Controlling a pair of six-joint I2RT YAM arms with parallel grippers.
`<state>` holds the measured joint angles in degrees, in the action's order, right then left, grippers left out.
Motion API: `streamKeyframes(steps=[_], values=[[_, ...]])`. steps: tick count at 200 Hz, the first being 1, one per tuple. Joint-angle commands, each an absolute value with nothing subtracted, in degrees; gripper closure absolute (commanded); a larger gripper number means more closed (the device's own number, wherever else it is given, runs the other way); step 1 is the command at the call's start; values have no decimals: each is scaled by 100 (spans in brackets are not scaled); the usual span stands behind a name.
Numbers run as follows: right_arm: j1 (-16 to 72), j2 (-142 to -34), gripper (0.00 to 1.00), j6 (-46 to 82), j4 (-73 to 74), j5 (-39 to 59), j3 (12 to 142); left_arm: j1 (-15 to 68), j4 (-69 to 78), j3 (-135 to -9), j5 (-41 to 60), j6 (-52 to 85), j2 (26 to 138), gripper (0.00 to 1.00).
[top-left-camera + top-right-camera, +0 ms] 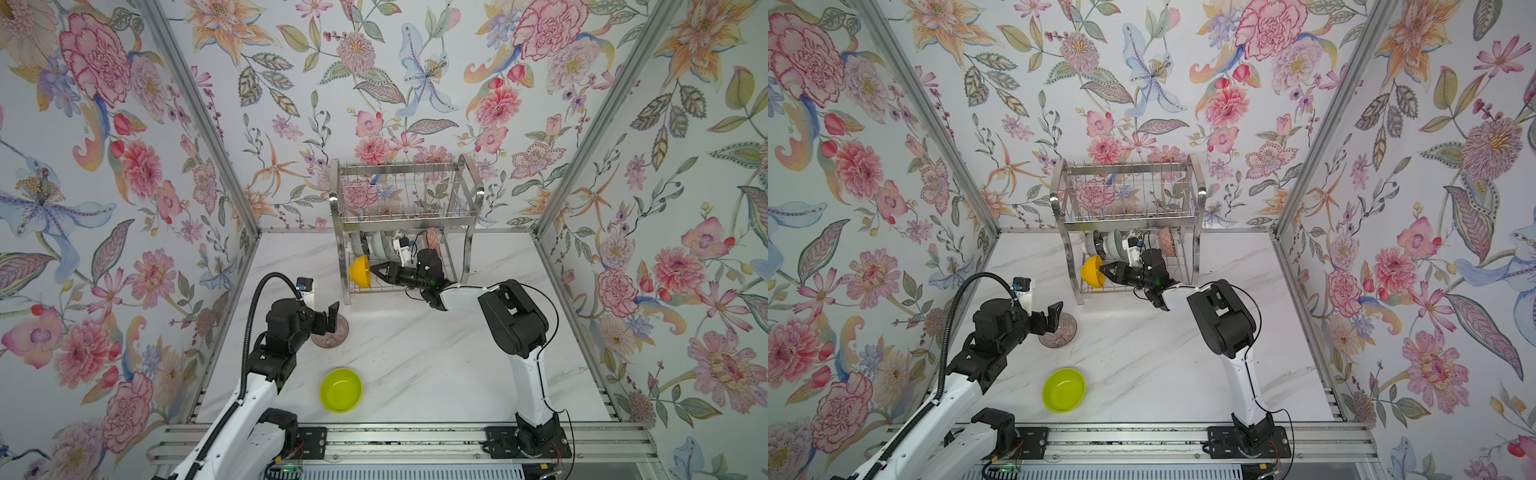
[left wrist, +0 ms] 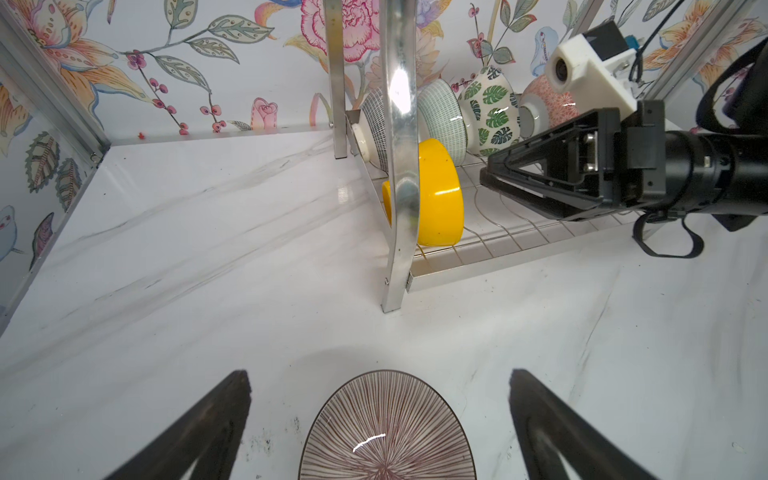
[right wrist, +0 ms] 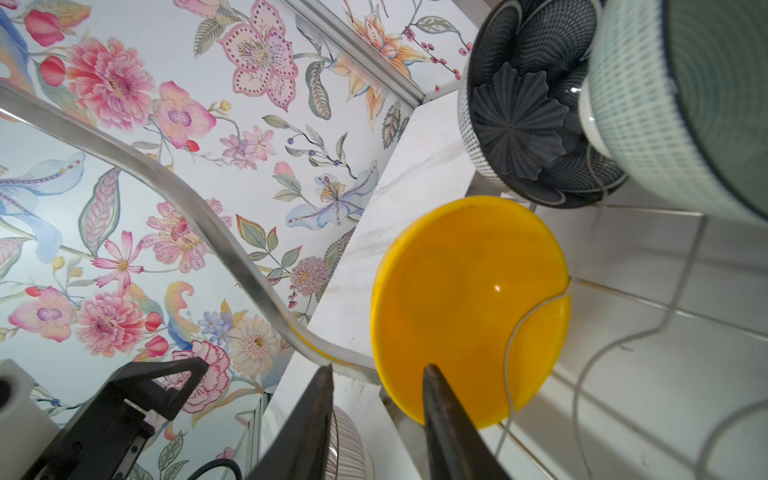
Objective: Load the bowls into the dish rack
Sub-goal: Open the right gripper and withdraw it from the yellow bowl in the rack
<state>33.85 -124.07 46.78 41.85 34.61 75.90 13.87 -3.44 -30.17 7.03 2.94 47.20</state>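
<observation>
The dish rack (image 1: 407, 224) (image 1: 1129, 224) stands at the back of the table. On its lower tier an orange-yellow bowl (image 1: 360, 271) (image 3: 465, 307) stands on edge beside the left post. My right gripper (image 1: 372, 270) (image 3: 378, 370) is open, its fingers apart on either side of this bowl's rim. Behind it stand a dark navy flower bowl (image 3: 519, 124), a pale mint bowl (image 3: 665, 104) and a leaf-print bowl (image 2: 490, 112). My left gripper (image 1: 328, 322) (image 2: 378, 374) hangs wide open over a pinkish-brown ribbed bowl (image 1: 336, 336) (image 2: 386, 432) on the table. A lime green bowl (image 1: 340, 390) sits near the front.
A pink-patterned bowl (image 2: 548, 104) stands at the right end of the rack's lower tier. The rack's upper tier (image 1: 405, 187) holds nothing. The curved steel post (image 2: 401, 166) rises between my left gripper and the yellow bowl. Floral walls close in three sides.
</observation>
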Motion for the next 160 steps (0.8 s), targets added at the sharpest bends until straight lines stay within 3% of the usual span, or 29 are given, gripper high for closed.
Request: streamKeyframes(steps=[1,81,160], values=[[3463,-11997,61,4099,3943,3160,7378,1336,-523,-3247,517,378,4804,1],[3842,-11250,61,2467,3833,2794,6573,1336,-1133,-3699,185,619,5387,1],[4529,-10953,61,167,2005,2660,6879,1322,-1632,-4068,165,852,5954,5]])
